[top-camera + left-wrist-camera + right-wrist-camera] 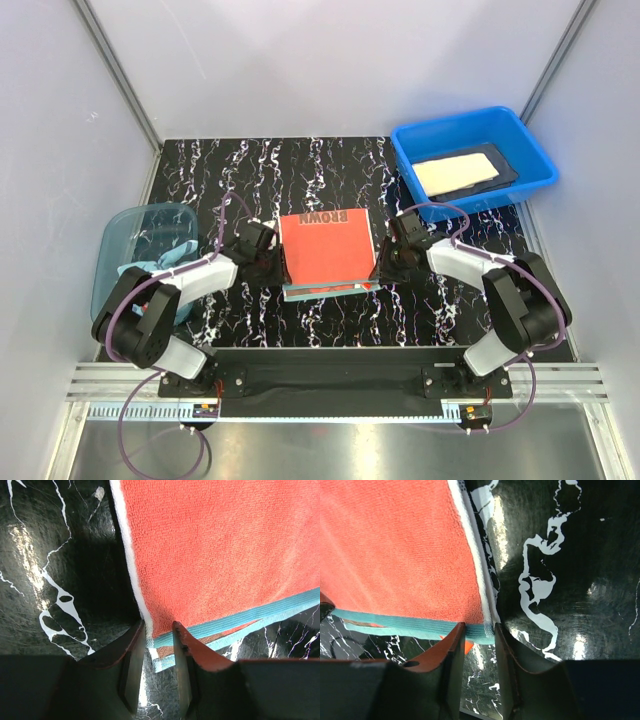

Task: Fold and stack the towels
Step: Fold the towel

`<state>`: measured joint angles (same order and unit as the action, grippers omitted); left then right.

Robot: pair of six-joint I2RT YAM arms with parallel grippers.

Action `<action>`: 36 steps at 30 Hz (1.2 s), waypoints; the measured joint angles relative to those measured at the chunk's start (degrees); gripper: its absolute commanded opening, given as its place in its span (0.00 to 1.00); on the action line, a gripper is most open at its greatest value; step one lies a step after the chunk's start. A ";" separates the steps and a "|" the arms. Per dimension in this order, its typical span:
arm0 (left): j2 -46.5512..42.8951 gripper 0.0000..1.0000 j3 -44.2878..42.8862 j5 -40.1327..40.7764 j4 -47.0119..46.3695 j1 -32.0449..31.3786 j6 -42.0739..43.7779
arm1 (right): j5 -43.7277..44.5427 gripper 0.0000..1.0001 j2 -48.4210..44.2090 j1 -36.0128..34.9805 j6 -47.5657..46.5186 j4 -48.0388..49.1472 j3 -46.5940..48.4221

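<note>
- Mid-counter point(250, 170), a little toward the near edge: red towel point(328, 250), folded to a near-square and lying flat.
- Points its "BROWN" lettering at the far edge, the row of letters running left to right, and turns its teal border to the near edge.
- Sits almost square to the counter's edges, with no clear long axis; shows thin teal-edged layers under its near side.
- At the towel's near-left corner: left gripper point(159, 630), gap narrow, fingers around the layered corner with red and teal cloth between them.
- At the near-right corner: right gripper point(479, 630), gap just as narrow, closing around the end of the teal border.
- Left arm point(150, 320): elbow folded back near the near-left corner, forearm reaching inward to the towel, wrist low over the counter.
- Right arm point(515, 295): much the same mirrored, elbow out toward the right edge, forearm angled inward, wrist low.
- Far-right corner: bin point(470, 125), holding a yellow towel point(455, 172) spread on a slate towel point(507, 168), long axis roughly left to right.
- By the left edge: tub point(125, 235), with a teal towel point(172, 255) bunched at its near-right rim, just beside the left arm.
</note>
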<state>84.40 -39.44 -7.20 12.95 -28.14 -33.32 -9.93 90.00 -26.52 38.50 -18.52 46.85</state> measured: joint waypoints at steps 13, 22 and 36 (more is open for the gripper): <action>0.09 0.24 0.42 0.59 -0.44 0.00 -1.27 | 0.39 0.14 0.90 0.00 0.39 1.18 -0.42; -0.85 0.24 -0.07 1.95 2.86 0.00 -1.33 | 0.42 0.12 0.90 0.00 0.39 1.40 -0.42; -1.60 0.00 0.33 1.53 3.43 0.00 -2.08 | 0.76 0.00 0.90 -0.70 0.42 1.46 -0.15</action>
<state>82.81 -39.11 -5.67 16.38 -28.14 -35.40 -9.17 90.89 -27.22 38.92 -17.06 46.70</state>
